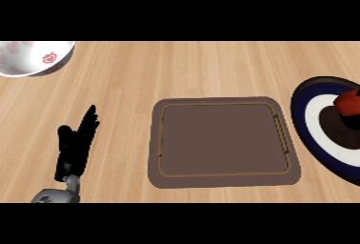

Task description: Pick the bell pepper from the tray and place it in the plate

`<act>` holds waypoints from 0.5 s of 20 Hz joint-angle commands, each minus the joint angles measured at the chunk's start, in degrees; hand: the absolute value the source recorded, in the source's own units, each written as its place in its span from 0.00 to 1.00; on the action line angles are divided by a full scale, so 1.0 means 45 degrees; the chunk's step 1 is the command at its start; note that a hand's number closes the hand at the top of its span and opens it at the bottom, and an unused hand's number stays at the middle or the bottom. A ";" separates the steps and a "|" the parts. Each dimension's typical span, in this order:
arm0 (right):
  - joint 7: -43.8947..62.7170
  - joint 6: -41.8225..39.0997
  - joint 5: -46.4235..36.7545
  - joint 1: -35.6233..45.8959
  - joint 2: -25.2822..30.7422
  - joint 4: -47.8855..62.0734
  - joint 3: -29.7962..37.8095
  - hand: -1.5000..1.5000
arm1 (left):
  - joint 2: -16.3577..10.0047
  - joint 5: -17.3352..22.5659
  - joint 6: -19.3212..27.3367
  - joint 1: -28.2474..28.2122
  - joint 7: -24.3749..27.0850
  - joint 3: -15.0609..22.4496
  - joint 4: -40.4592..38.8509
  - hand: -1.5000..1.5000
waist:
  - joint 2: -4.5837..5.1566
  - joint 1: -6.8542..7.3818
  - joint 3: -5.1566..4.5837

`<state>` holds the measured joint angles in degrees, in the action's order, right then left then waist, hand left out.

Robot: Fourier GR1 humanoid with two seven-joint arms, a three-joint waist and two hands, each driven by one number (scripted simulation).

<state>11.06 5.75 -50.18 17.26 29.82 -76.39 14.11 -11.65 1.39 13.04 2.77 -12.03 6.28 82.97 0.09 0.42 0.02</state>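
Now the bell pepper (349,102) sits on the plate (314,114) beside the tray (224,143); left hand (76,145) open, bowl (32,57) beyond.

A kitchen: a pale wooden bench (211,66) carries a brown serving tray (218,138), a ringed plate (314,125) and a patterned bowl (32,57).

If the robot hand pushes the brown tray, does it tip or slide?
Likely slides, not tips: the tray lies flat and wide on the counter. Probably rigid, since its edges look straight. Nothing lies in it, so probably light.
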 commanded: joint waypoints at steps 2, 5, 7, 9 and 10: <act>-0.0947 -0.1685 0.1194 -0.0149 0.0117 0.1533 0.0104 1.00 | 0.0141 -0.0030 -0.0047 0.0085 -0.0206 -0.0012 0.0033 0.50 | 0.0000 -0.0047 0.0000; -0.0815 -0.2609 0.0925 0.0435 0.0676 0.2905 0.0032 0.00 | 0.0277 -0.0315 0.0294 0.0240 -0.0884 0.0133 0.0599 0.50 | -0.0005 0.0025 0.0004; -0.1572 -0.2463 0.0977 0.0519 0.0843 0.3616 0.0188 0.00 | 0.0164 -0.0296 -0.0031 -0.0471 -0.0220 -0.0032 0.0463 0.50 | -0.0009 0.0003 -0.0001; -0.3026 -0.2300 0.1235 0.0652 0.0862 0.4256 0.0147 0.00 | 0.0255 -0.0199 -0.0226 0.0317 0.0181 -0.0345 -0.0469 0.50 | 0.0003 -0.0036 -0.0001; -0.3950 -0.2635 0.1790 0.0415 0.1359 0.4147 0.0562 0.00 | -0.0090 0.0014 -0.0362 0.0143 -0.0025 -0.0671 -0.0092 0.50 | -0.0008 -0.0048 0.0001</act>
<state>0.89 -4.26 -44.91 19.54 34.06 -60.69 15.43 -11.33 0.89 12.32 3.25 -12.50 5.02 82.89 0.12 0.39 0.03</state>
